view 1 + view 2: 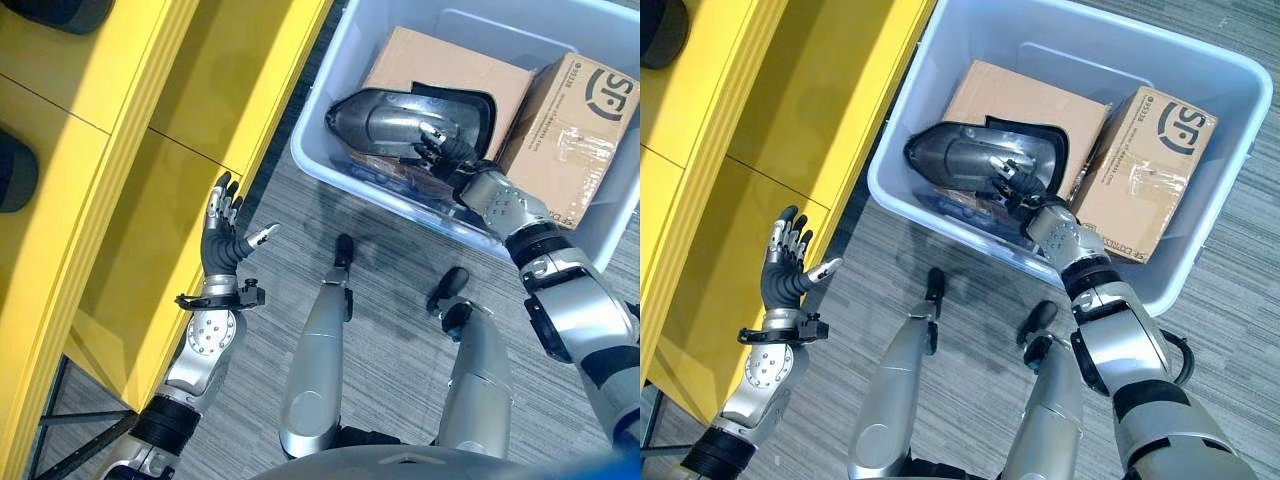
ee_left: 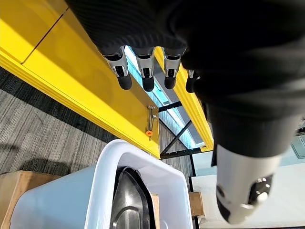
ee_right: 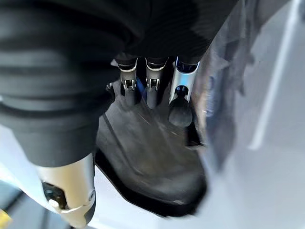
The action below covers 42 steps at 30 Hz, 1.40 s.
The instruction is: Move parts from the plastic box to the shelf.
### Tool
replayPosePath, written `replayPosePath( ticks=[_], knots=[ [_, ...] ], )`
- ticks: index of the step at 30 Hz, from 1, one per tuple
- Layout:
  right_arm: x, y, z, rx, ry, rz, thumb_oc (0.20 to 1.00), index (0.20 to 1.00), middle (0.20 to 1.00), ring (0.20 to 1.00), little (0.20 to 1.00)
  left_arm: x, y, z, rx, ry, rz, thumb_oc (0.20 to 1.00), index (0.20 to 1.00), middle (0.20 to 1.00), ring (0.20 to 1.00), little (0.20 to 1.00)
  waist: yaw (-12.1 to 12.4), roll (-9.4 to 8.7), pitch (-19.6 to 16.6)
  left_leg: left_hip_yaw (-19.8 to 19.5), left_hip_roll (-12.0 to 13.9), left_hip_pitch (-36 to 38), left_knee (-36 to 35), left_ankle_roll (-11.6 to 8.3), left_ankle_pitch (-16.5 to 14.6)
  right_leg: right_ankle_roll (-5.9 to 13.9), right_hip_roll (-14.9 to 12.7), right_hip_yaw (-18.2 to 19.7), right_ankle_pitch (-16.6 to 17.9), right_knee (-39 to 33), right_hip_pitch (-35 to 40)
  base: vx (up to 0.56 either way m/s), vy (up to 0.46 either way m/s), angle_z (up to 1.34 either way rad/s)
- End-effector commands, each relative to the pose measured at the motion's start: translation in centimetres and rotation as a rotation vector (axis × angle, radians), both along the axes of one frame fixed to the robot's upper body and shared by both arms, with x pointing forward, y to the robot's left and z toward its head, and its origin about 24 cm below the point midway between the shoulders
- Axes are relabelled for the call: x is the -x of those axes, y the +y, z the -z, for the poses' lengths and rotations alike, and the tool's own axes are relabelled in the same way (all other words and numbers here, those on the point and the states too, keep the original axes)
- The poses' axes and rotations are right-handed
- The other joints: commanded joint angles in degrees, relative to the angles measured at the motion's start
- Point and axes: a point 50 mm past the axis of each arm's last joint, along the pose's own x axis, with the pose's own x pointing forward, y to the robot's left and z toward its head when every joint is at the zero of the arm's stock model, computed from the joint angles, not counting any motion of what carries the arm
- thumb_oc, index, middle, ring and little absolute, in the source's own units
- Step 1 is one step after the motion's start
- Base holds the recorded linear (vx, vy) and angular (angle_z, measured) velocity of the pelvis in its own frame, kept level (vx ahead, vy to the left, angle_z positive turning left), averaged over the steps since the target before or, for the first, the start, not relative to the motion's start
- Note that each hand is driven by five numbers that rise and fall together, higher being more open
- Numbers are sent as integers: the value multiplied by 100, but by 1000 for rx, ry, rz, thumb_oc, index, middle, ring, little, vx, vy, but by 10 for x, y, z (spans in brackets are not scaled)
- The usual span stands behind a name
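Silver fingers of our right robot hand point(image 1: 1025, 195) reach down into the plastic box point(image 1: 1200, 75), straight and resting on the dark grey moulded part point(image 1: 960, 155), not curled round it. That part lies on two cardboard cartons point(image 1: 1145, 170) at the box's near side. Our left robot hand point(image 1: 222, 232) hangs spread, empty, beside the yellow shelf point(image 1: 120, 170).

Two cardboard boxes point(image 1: 1030, 105), one dark part point(image 1: 970, 155), one plastic box point(image 1: 1200, 70).

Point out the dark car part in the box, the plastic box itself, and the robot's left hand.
dark car part point(image 1: 970, 155), right eye view, on its shiny housing.
plastic box point(image 1: 902, 140), right eye view, on its wall.
left hand point(image 1: 222, 245), left eye view, on the palm.
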Motion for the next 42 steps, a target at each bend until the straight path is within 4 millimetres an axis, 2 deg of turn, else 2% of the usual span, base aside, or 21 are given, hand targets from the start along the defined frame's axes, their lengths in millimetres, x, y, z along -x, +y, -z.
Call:
replayPosePath(
  ticks=[1,3,4,6,10,12,13,15,17,18,19,20,21,23,24,26,30,32,34,35,42],
  knots=[
    [2,-18,-25,-179,-115,74,1000,1000,1000,1000,1000,4,-12,-19,31,-112,25,1000,1000,1000,1000,1000,-16,84,289,446,-3,120,207,282,-427,303,148,145,-36,-391,637,2,1,-17],
    [4,-18,-27,-272,-143,75,1000,1000,1000,1000,1000,3,-15,-20,36,-115,22,1000,1000,1000,1000,1000,-73,87,289,474,2,161,203,288,-440,308,163,184,-36,-396,647,6,22,-16],
    [7,-17,-33,-383,-229,82,1000,1000,1000,1000,1000,2,-20,-19,44,-114,25,1000,1000,1000,1000,1000,-144,111,289,515,2,222,211,298,-461,318,166,243,-33,-406,673,10,38,-11],
    [9,-16,-37,-439,-272,83,1000,1000,1000,1000,1000,2,-22,-19,42,-114,28,1000,1000,1000,1000,1000,-182,128,289,541,-5,273,204,301,-466,327,168,265,-24,-422,702,7,30,-10],
    [12,-20,-46,-522,-338,129,1000,1000,1000,1000,1000,2,-26,-18,48,-107,26,1000,1000,1000,1000,1000,-236,162,289,575,-36,399,161,309,-479,346,162,294,-2,-483,788,9,19,-10],
    [12,-22,-47,-486,-337,134,1000,1000,1000,1000,1000,2,-27,-19,51,-107,26,1000,1000,1000,1000,1000,-250,180,289,586,-48,440,141,304,-479,348,161,306,-4,-492,818,8,20,-5],
    [12,-22,-48,-383,-349,125,1000,1000,1000,1000,1000,3,-27,-19,52,-107,27,1000,1000,1000,1000,1000,-256,193,289,593,-51,459,125,303,-478,346,158,316,-5,-499,830,9,28,-6],
    [13,-22,-52,-47,-401,142,1000,1000,1000,1000,1000,4,-27,-20,59,-107,28,1000,1000,1000,1000,1000,-257,207,289,607,-57,510,77,290,-456,342,146,319,6,-532,864,6,31,-4],
    [16,-18,-67,476,-506,186,1000,1000,1000,1000,1000,4,-23,-22,61,-114,33,1000,1000,1000,1000,1000,-236,199,289,615,-63,519,24,278,-417,340,126,297,31,-591,875,0,0,0],
    [18,-16,-74,681,-559,225,1000,1000,1000,1000,1000,4,-22,-23,63,-116,35,1000,1000,1000,1000,1000,-236,196,289,620,-64,523,-2,273,-399,338,123,288,38,-608,877,0,0,0],
    [22,-9,-86,981,-645,225,1000,1000,1000,1000,1000,5,-20,-24,62,-117,35,1000,1000,1000,1000,1000,-225,174,289,613,-62,516,-15,277,-379,339,118,270,47,-614,877,0,0,0],
    [23,-7,-87,1029,-657,221,1000,1000,1000,1000,1000,5,-20,-24,63,-117,35,1000,1000,1000,1000,1000,-233,176,289,611,-62,515,-14,278,-377,340,116,267,47,-611,876,0,0,0],
    [30,2,-103,1377,-787,227,1000,1000,1000,1000,1000,6,-17,-25,62,-118,34,1000,1000,1000,1000,1000,-222,140,289,591,-62,487,9,286,-366,346,109,243,45,-580,864,0,0,0],
    [41,14,-120,1792,-935,191,1000,1000,1000,1000,1000,9,-15,-25,56,-118,31,1000,1000,1000,1000,1000,-201,76,289,543,-64,424,78,305,-362,356,105,214,40,-500,828,3,-59,11],
    [47,21,-126,2072,-1023,135,1000,1000,1000,1000,1000,10,-14,-25,43,-121,28,1000,1000,1000,1000,1000,-187,14,289,506,-45,353,142,314,-361,365,104,185,29,-451,804,0,-90,22],
    [52,25,-133,2350,-1073,54,1000,1000,1000,1000,1000,12,-10,-24,30,-118,16,1000,1000,1000,1000,1000,-173,-88,289,476,-22,324,156,305,-333,376,123,139,11,-409,815,-2,-93,19],
    [52,20,-133,2731,-1094,-125,1000,1000,1000,1000,1000,15,4,-23,-8,-120,-2,1000,1000,1000,1000,1000,-83,-293,289,412,77,269,105,277,-236,391,176,-8,7,-428,876,1,-104,6],
    [49,15,-136,2876,-1089,-178,1000,1000,1000,1000,1000,16,10,-23,-28,-118,-6,1000,1000,1000,1000,1000,-4,-385,289,362,130,249,57,263,-175,385,198,-78,-5,-409,895,16,-110,-5],
    [46,13,-140,2937,-1090,-210,1000,1000,1000,1000,1000,16,14,-22,-36,-115,-8,1000,1000,1000,1000,1000,45,-426,289,328,168,224,17,248,-126,376,207,-134,-15,-387,896,13,-90,4],
    [44,14,-139,-2911,1064,229,1000,1000,1000,1000,1000,17,16,-21,-42,-112,-6,1000,1000,1000,1000,1000,77,-449,289,310,188,214,-6,233,-101,369,209,-165,-26,-365,892,11,-91,9],
    [31,2,-130,-2796,749,475,1000,1000,1000,1000,1000,18,20,-21,-73,-113,17,1000,1000,1000,1000,1000,286,-484,289,178,273,40,-69,182,25,325,144,-368,-102,-170,778,13,-74,7]
  ],
)
